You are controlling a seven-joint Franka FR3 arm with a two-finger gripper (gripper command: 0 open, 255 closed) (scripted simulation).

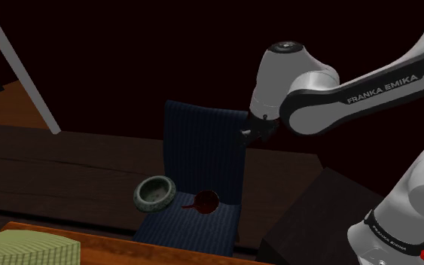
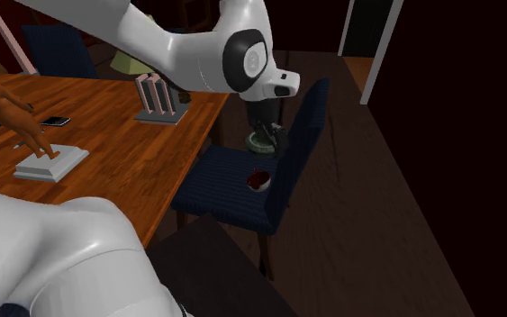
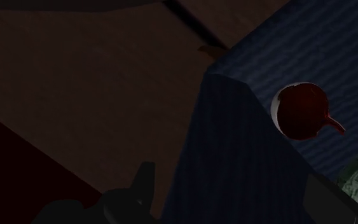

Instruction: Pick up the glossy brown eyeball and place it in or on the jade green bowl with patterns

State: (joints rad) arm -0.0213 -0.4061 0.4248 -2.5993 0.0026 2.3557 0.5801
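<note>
A dark brown wooden floor point(image 2: 377, 207) is spreading under everything. A broad brown wooden desk point(image 2: 107, 162) is taking up the second exterior view's left. The white Franka arm point(image 1: 368, 98) is reaching in from the shoulder view's right, and its black hand is hanging beside a chair's back. That navy blue upholstered chair point(image 1: 202, 150) is standing just beside the desk's edge, and its seat is carrying both of the task's things.

A yellow-green pleated lampshade point(image 1: 22, 248) is showing at the shoulder view's lower left corner. On the desk, a brown human figurine on a grey slab base point(image 2: 22, 122) is standing at the second exterior view's left. A dark flat phone point(image 2: 56, 121) is lying just beside it. Three pale pink upright slats on a grey base point(image 2: 157, 99) are standing farther back, near the desk's edge.

The round jade green bowl with a patterned rim point(image 1: 155, 192) is sitting on the seat, toward the shoulder view's left. The glossy dark red-brown eyeball point(image 1: 206, 201) is lying on the seat near the bowl, on the shoulder view's right of it and close to the chair's back. Its short stalk is pointing toward the bowl without touching it.

The black fingers point(image 3: 142, 184) are standing wide apart and gripping nothing. In the wrist view they are hovering beside the chair's back, with the eyeball lying beyond them on the blue cloth.
</note>
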